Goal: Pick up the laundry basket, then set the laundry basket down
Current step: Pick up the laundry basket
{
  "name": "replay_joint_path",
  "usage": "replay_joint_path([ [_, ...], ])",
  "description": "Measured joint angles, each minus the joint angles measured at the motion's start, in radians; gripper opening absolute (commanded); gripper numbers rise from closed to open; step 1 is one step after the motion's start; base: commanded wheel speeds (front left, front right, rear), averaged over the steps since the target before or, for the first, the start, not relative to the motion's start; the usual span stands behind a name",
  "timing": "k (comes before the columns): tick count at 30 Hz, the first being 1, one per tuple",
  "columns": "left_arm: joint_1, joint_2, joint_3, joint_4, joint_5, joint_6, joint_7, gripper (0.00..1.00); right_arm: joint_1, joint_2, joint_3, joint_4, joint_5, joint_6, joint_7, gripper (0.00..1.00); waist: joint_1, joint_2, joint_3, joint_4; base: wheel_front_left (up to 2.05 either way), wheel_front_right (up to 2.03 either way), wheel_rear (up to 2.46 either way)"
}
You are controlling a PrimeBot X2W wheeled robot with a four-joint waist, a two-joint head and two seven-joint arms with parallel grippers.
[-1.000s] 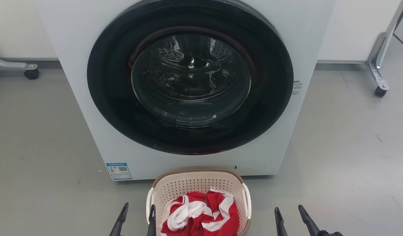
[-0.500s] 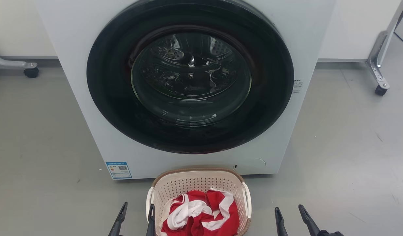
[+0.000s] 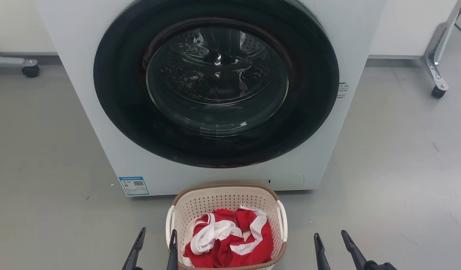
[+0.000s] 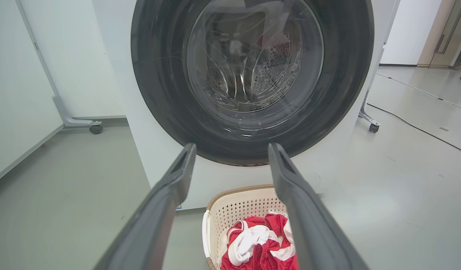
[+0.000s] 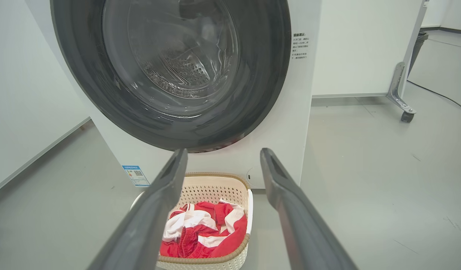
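I am looking down at the laundry basket (image 3: 223, 200). It sits on the gray floor (image 3: 47, 168), right in front of the white washing machine (image 3: 103, 150), whose round door (image 3: 215, 82) is shut. Red and white clothes (image 3: 230, 240) lie bunched up inside the basket.

My left gripper (image 3: 158, 230) has its fingers spread wide with nothing between them. One finger only looks close to the basket's left handle (image 3: 168, 225); it does not touch it. My right gripper (image 3: 330, 233) also has its fingers spread wide and empty. It is off to the side, apart from the right handle (image 3: 283, 221). In the wrist views both pairs of fingers look down at the basket from above.

So I think the job has hardly begun. Nothing has been grabbed yet. I have to reach the handles, close on them, lift the basket, and then put it down
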Motion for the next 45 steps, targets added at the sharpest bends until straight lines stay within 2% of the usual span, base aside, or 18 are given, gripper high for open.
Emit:
replay_joint_path([
  [14,-0.064,-0.002,0.021,-0.005,0.003,0.0,0.0,1.0,-0.109,0.0,-0.013,-0.008,-0.015,0.017,0.0,1.0,0.0,0.0001,0.116,-0.01,0.0,0.0,0.0],
  [45,-0.437,-0.014,0.06,0.142,0.01,0.0,-0.003,1.0,-0.502,-0.002,-0.045,0.135,-0.029,0.055,-0.005,1.0,0.0,0.0002,0.544,-0.024,0.0,0.0,0.0],
])
